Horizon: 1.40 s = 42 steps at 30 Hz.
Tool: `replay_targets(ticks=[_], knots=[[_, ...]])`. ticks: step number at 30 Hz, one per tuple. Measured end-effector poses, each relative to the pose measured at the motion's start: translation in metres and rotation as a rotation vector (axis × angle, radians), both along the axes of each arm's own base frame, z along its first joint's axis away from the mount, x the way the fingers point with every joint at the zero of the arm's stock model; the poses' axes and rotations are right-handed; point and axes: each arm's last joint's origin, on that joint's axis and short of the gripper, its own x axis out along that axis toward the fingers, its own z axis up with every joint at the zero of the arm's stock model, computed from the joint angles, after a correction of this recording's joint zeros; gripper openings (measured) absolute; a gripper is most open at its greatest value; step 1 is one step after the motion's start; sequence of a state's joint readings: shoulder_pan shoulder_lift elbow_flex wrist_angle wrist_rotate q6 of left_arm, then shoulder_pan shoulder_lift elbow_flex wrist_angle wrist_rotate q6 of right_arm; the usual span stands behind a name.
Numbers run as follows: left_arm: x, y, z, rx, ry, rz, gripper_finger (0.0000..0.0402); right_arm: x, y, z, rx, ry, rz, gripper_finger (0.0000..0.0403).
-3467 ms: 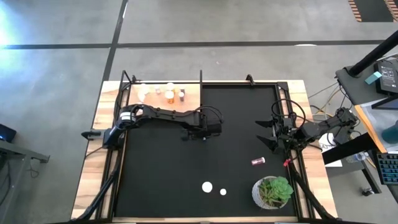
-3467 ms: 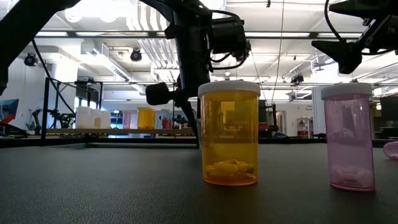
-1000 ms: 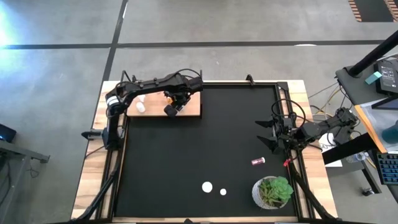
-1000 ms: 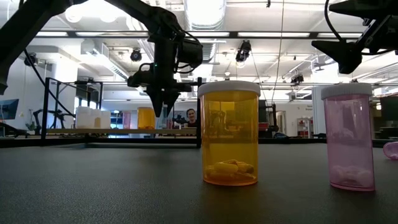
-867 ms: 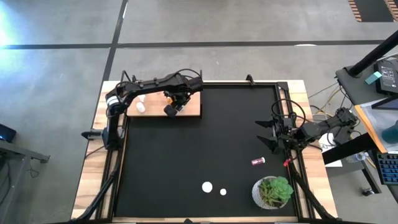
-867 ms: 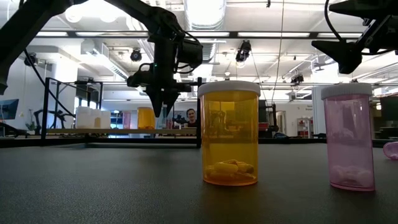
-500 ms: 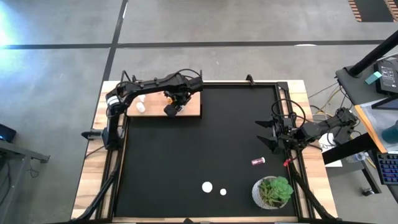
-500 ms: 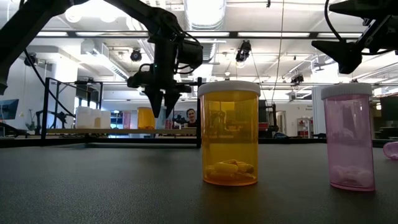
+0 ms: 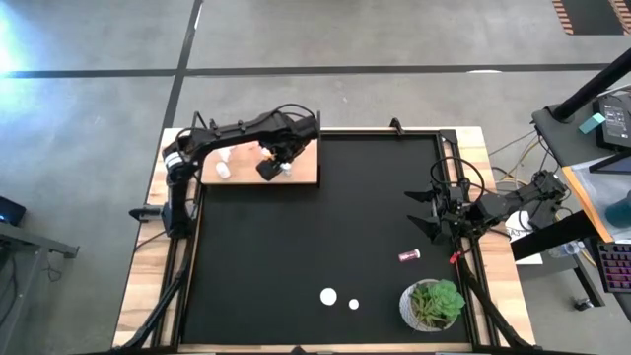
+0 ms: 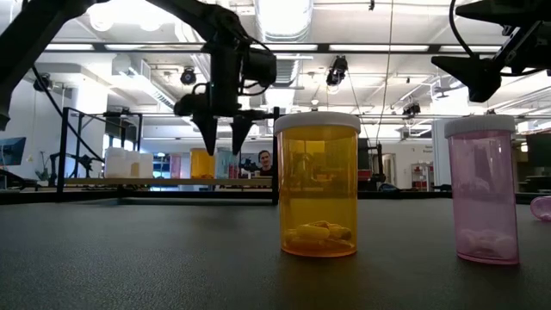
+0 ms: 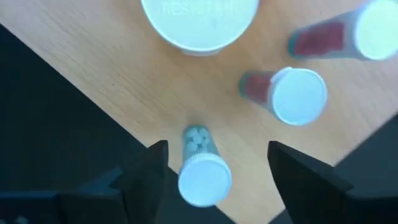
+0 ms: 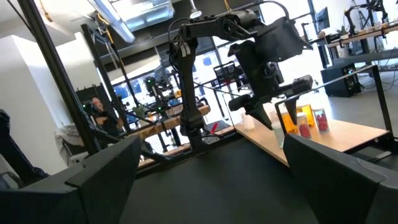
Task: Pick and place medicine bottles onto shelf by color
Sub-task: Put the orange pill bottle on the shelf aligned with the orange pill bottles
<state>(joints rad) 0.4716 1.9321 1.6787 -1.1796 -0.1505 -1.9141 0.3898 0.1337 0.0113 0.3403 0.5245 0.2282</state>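
In the high view the left arm (image 9: 237, 128) covers most bottles on the shelf (image 9: 306, 173). The left wrist view cuts off the large white cap (image 11: 199, 22) and 1 red bottle (image 11: 348, 38), which is blurred. The low view crops a pink bottle (image 10: 542, 207).

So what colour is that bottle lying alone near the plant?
Pink bottle, white cap; the high view shows it best.

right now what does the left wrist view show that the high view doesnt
Only the left wrist view: a pale bottle holding small tablets, standing free between the open left pincer fingers, plus two red white-capped bottles. Only the high view: the plant, a fallen bottle on the mat, the right pincer waiting open. Both: the wooden shelf.
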Motion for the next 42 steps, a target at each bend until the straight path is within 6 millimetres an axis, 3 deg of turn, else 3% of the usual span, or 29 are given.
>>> replay_targets(ticks=[10, 15, 20, 25, 31, 38, 42], knots=[[-0.019, -0.012, 0.046, 0.087, -0.080, -0.157, 0.0279, 0.000, 0.000, 0.000, 0.000, 0.000, 0.000, 0.0384], [-0.031, -0.030, 0.071, 0.145, -0.069, -0.419, 0.0279, 0.000, 0.000, 0.000, 0.000, 0.000, 0.000, 0.0384], [-0.034, -0.063, 0.084, 0.161, -0.028, -0.666, 0.0279, 0.000, 0.000, 0.000, 0.000, 0.000, 0.000, 0.0384], [-0.021, -0.103, 0.082, 0.152, -0.026, -0.795, 0.0279, 0.000, 0.000, 0.000, 0.000, 0.000, 0.000, 0.0384], [0.003, -0.146, 0.063, 0.133, -0.008, -0.935, 0.0279, 0.000, 0.000, 0.000, 0.000, 0.000, 0.000, 0.0384], [0.024, -0.179, 0.035, 0.110, 0.046, -1.092, 0.0279, 0.000, 0.000, 0.000, 0.000, 0.000, 0.000, 0.0384], [0.033, -0.199, 0.031, 0.143, -0.001, -1.191, 0.0279, 0.000, 0.000, 0.000, 0.000, 0.000, 0.000, 0.0384]])
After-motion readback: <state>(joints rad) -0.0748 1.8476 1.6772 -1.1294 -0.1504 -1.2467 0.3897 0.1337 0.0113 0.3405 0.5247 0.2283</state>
